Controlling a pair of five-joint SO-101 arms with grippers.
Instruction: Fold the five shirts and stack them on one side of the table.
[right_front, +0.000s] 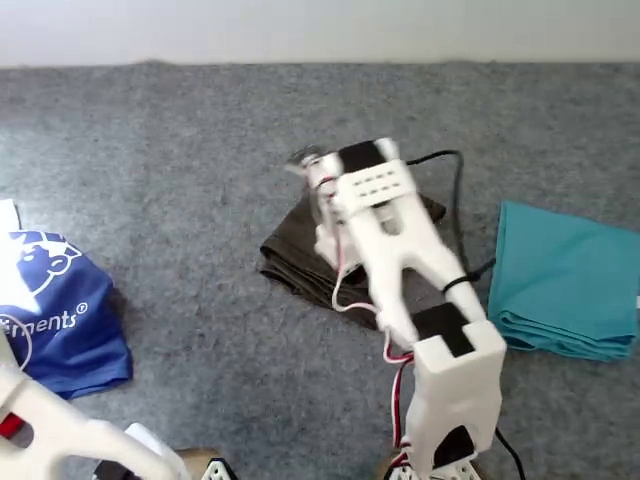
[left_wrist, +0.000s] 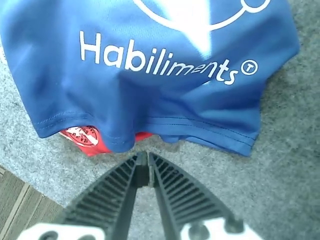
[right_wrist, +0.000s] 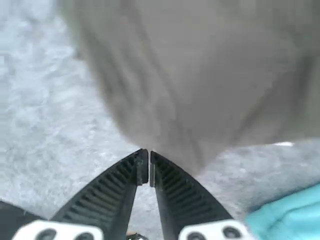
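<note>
Three shirts sit in a row across the table (right_front: 200, 140), so left to right we go. Far left is the blue shirt (right_front: 60, 310), bunched up, with a red shirt (left_wrist: 85, 137) peeking out beneath its hem. The left gripper (left_wrist: 143, 167) sits just short of that hem, jaws pressed together with nothing between them. In the centre is the brown shirt (right_front: 295, 255), partly folded in layers and lying at a slant. The right gripper (right_wrist: 143, 165) hovers over its near edge, jaws closed on the cloth as far as I can tell, the edge held at the tips. That's the key relation: brown is held by the right gripper and well apart from the left, so the right arm is the one handling it. Far right is the teal shirt (right_front: 565, 280), folded flat near the brown and a likely stack spot.
</note>
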